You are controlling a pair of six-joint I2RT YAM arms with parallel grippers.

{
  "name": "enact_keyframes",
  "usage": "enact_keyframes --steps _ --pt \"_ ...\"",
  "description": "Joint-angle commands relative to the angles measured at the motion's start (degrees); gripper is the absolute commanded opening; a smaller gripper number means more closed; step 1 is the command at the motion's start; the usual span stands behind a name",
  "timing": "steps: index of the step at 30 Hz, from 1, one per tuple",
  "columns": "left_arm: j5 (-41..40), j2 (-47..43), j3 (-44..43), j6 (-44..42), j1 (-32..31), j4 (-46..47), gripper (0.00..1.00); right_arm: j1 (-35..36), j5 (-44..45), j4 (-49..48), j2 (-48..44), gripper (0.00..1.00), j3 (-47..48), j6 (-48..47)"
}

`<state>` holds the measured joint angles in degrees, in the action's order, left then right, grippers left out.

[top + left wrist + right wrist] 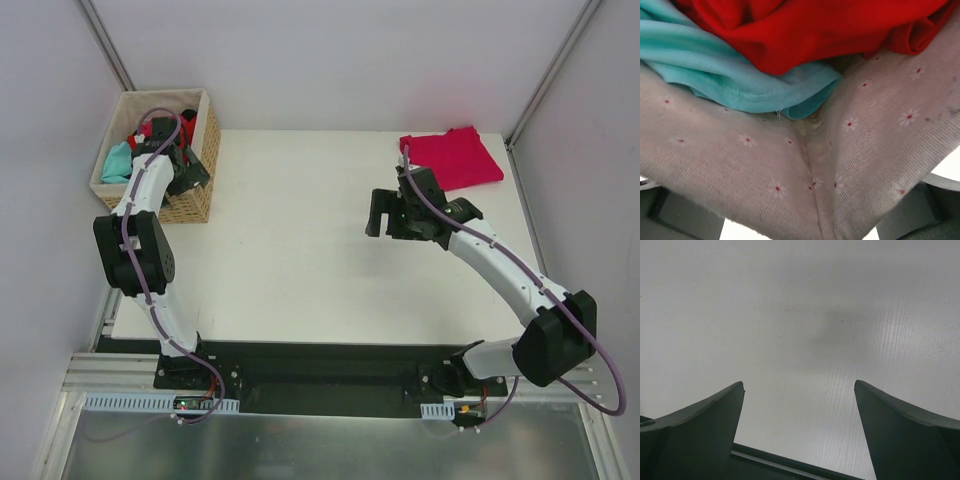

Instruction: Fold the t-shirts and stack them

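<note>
Plainly, a folded crimson t-shirt (452,157) lies at the table's (300,270) far right corner, close to both edges, while a red t-shirt (805,30) and a teal t-shirt (740,75) sit crumpled in the wicker basket (188,206) at the far left corner. The left jaws straddle that basket's near right corner from outside, spread wide and gripping nothing, with white flowered cloth (865,150) bulging between them. The right jaws hang wide and empty over the table's broad bare middle.

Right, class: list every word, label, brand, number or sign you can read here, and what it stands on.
None: no readable text in any view. The crimson t-shirt, wicker basket and table show no print; the white flowered cloth carries a daisy pattern only, no writing.
</note>
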<state>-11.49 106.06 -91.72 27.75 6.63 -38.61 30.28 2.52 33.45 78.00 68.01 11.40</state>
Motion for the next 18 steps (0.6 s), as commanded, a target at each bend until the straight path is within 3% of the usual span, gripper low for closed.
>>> enact_keyframes --steps 1,11,18 --pt "-1.7 4.0 -5.7 -2.0 2.9 -2.7 0.99 0.4 -0.6 -1.5 1.0 0.96 0.8 -0.3" --pt "-3.5 13.4 -21.8 -4.8 6.7 -7.2 0.99 0.3 -0.6 -1.5 2.9 0.96 1.5 -0.6" --pt "-0.7 17.0 -28.2 -5.1 10.9 -9.5 0.99 0.4 -0.8 -1.4 4.5 0.96 2.0 -0.6"
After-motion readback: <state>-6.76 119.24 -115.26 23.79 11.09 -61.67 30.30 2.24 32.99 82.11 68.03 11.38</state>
